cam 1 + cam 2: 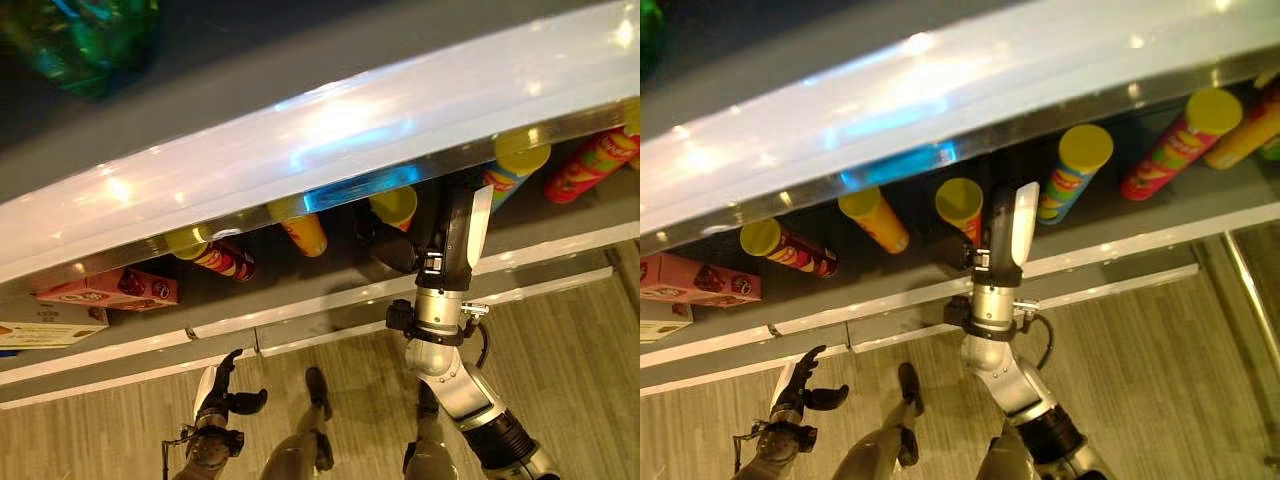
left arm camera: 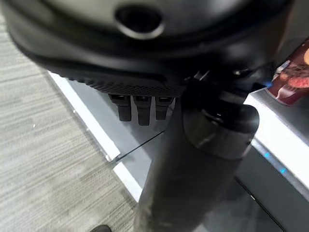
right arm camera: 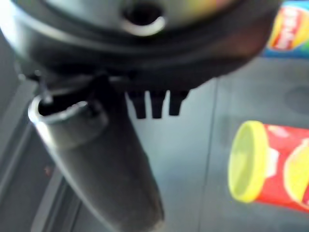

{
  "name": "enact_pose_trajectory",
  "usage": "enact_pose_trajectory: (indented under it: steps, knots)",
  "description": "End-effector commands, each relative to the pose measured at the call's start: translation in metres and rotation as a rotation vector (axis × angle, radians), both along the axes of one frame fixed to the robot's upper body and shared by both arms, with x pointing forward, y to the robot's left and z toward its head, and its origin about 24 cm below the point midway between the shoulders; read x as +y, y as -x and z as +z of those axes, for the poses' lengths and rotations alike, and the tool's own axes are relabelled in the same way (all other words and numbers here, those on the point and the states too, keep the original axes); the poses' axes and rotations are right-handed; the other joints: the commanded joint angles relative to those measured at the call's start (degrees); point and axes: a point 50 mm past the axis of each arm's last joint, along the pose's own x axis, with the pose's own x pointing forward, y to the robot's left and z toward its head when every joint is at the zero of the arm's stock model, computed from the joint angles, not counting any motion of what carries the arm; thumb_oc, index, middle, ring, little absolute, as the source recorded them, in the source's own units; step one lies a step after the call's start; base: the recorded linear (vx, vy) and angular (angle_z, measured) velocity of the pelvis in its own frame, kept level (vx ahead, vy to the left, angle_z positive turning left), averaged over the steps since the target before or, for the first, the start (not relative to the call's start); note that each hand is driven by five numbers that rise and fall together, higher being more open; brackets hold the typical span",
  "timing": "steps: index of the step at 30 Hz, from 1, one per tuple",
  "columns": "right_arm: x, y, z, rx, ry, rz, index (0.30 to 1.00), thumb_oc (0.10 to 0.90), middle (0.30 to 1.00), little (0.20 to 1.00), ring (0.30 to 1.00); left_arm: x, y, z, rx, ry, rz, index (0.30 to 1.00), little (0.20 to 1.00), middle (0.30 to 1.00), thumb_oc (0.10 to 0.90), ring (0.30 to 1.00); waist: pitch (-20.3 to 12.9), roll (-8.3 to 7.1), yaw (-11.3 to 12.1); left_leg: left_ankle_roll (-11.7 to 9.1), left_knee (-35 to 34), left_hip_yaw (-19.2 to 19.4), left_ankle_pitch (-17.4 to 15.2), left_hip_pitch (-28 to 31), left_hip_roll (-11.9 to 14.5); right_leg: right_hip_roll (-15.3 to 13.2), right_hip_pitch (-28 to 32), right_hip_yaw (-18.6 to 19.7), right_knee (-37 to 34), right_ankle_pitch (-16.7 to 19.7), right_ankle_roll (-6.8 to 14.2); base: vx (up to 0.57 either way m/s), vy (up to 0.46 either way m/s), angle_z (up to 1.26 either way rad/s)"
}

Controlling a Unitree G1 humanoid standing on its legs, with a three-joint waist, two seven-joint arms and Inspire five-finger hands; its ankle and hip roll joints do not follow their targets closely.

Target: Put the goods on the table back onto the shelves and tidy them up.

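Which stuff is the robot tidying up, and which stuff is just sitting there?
Part of the job:
- chip cans with yellow lids, standing upright
- the shelf they stand on
- right hand, reaching into the shelf among the cans
- left hand, low by the floor, fingers relaxed, holding nothing

Just sitting there:
- pink box further left on the shelf
- green bottles above

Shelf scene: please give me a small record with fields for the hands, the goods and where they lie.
right hand: dark right hand reaches into the grey metal shelf, fingers straight, holding nothing
left hand: dark left hand low over the wood-pattern floor, fingers relaxed, empty
cans: yellow-lidded cylindrical snack cans standing upright on the shelf; one red can stands beside the right hand, apart from it
boxes: pink cardboard box at the shelf's left end
contact: none seen
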Motion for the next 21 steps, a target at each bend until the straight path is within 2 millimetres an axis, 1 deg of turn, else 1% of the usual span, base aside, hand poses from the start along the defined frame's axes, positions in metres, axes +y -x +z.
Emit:
enact_pose_trajectory:
  steps: [1,2,3,6,8,10,12,13,14,15,16,17,19,20,21]
  knots:
    - [-0.003,0.023,0.036,-0.233,-0.05,0.07,0.9,0.8,0.9,0.9,0.9,0.027,0.017,-0.004,0.068,-0.115,0.021,0.9,0.9,0.9,0.8,0.9,-3.22,0.35,1.72,-1.61,0.36,0.69,-9.64,7.5,-1.0,-3.23,1.01,-1.94,0.22,6.77,5.16,0.09,0.006,-0.02]
    - [-0.008,0.024,0.03,-0.207,-0.038,0.053,0.9,0.8,0.9,0.9,0.9,0.027,0.021,-0.008,0.095,-0.119,0.015,0.9,0.9,0.9,0.8,0.9,-3.28,-0.16,1.33,-1.6,0.36,0.86,-9.85,8.29,-0.89,-3.06,1.72,-2.0,0.22,6.76,5.17,0.05,0.004,-0.03]
    - [-0.008,0.025,0.03,-0.207,-0.038,0.053,0.9,0.8,0.9,0.9,0.9,0.027,0.021,-0.008,0.096,-0.119,0.014,0.9,0.9,0.9,0.8,0.9,-3.24,-0.14,1.36,-1.61,0.36,0.86,-9.87,8.4,-0.88,-3.05,1.82,-2.0,0.22,6.74,5.17,0.06,0.014,-0.07]
    - [-0.024,0.031,0.008,-0.089,-0.038,0.013,0.9,0.8,0.9,0.9,0.9,0.023,0.033,-0.016,0.162,-0.102,-0.009,0.9,0.9,0.9,0.8,0.9,-3.52,-1.69,-0.2,-1.52,0.36,1.36,-10.52,10.87,-0.64,-2.34,3.79,-1.57,0.22,7.15,5.2,0.08,0.028,-0.07]
    - [-0.039,0.038,-0.014,0.024,-0.036,-0.035,0.9,0.8,0.9,0.9,0.9,0.02,0.043,-0.022,0.209,-0.07,-0.003,0.9,0.9,0.9,0.8,0.9,-3.7,-2.7,-1.6,-1.43,0.36,1.8,-11.02,12.54,-0.53,-1.73,4.87,-0.83,0.22,7.59,5.23,0.11,0.05,-0.08]
    - [-0.067,0.054,-0.053,0.217,-0.041,-0.178,0.9,0.8,0.9,0.9,0.9,0.017,0.059,-0.03,0.268,-0.022,0.034,0.9,0.9,0.9,0.8,0.9,-4.55,-4.42,-3.78,-1.18,0.36,3.09,-12.02,15.66,-0.22,-0.7,6.93,0.8,0.22,8.6,5.4,0.14,0.042,-0.33]
    - [-0.083,0.067,-0.071,0.308,-0.026,-0.275,0.9,0.8,0.9,0.9,0.9,0.015,0.067,-0.034,0.289,-0.001,0.053,0.9,0.9,0.9,0.8,0.9,-4.84,-5.19,-4.93,-1.01,0.36,3.83,-12.64,17.3,-0.17,-0.23,8.05,1.73,0.22,9.23,5.41,0.1,0.038,-0.71]
    - [-0.1,0.077,-0.088,0.383,-0.003,-0.393,0.9,0.8,0.9,0.9,0.9,0.015,0.073,-0.036,0.306,0.021,0.086,0.9,0.9,0.9,0.8,0.9,-5.3,-5.73,-6.04,-0.79,0.36,4.48,-13.17,18.72,-0.18,0.2,8.84,2.66,0.49,9.51,5.41,0.09,0.038,-0.74]
    - [-0.108,0.082,-0.099,0.432,-0.003,-0.458,0.9,0.8,0.9,0.9,0.9,0.015,0.077,-0.037,0.314,0.033,0.1,0.9,0.9,0.9,0.8,0.9,-5.43,-5.96,-6.49,-0.64,0.36,4.74,-13.49,19.63,-0.24,0.41,9.27,3.18,0.77,9.7,5.41,0.1,0.033,-0.61]
    - [-0.125,0.094,-0.131,0.595,-0.043,-0.598,0.9,0.8,0.9,0.9,0.9,0.016,0.083,-0.038,0.317,0.052,0.142,0.9,0.9,0.9,0.8,0.9,-5.83,-6.53,-7.33,-0.42,0.36,5.18,-13.92,20.88,-0.21,0.71,9.89,4.22,1.16,9.95,5.41,0.06,0.008,-0.53]
    - [-0.131,0.103,-0.153,0.715,-0.106,-0.651,0.9,0.8,0.9,0.9,0.9,0.016,0.083,-0.038,0.313,0.062,0.164,0.9,0.9,0.9,0.8,0.9,-5.92,-6.91,-7.59,-0.32,0.36,5.47,-14.15,21.44,-0.21,0.85,10.13,4.76,1.45,10.02,5.41,0.06,-0.011,-0.43]
    - [-0.14,0.127,-0.199,0.955,-0.304,-0.745,0.9,0.8,0.9,0.9,0.9,0.019,0.082,-0.037,0.304,0.085,0.206,0.9,0.9,0.9,0.8,0.9,-6.45,-7.48,-8.2,-0.16,0.36,5.94,-14.53,22.35,-0.28,1.16,10.5,5.52,1.89,9.92,5.41,0.06,-0.016,-0.28]
    - [-0.141,0.159,-0.251,1.212,-0.595,-0.837,0.9,0.8,0.9,0.9,0.9,0.023,0.082,-0.038,0.317,0.1,0.233,0.9,0.9,0.9,0.8,0.9,-7.19,-7.8,-8.56,-0.14,0.36,6.3,-14.9,23.11,-0.25,1.49,11.07,5.82,2.02,9.52,5.41,0.07,-0.025,-0.25]
    - [-0.139,0.176,-0.272,1.307,-0.76,-0.89,0.9,0.8,0.9,0.9,0.9,0.024,0.082,-0.039,0.336,0.105,0.238,0.9,0.9,0.9,0.8,0.9,-7.55,-7.89,-8.52,-0.17,0.36,6.35,-15.13,23.52,-0.17,1.71,11.49,5.89,1.93,9.33,5.39,0.11,-0.059,-0.22]
    - [-0.124,0.229,-0.313,1.53,-1.206,-0.968,0.9,0.8,0.9,0.9,0.9,0.026,0.081,-0.042,0.383,0.126,0.242,0.9,0.9,0.9,0.8,0.9,-8.21,-7.94,-8.13,-0.33,0.36,6.4,-15.73,24.61,0.08,2.27,12.46,6.03,1.81,8.58,5.28,0.13,-0.073,-0.14]
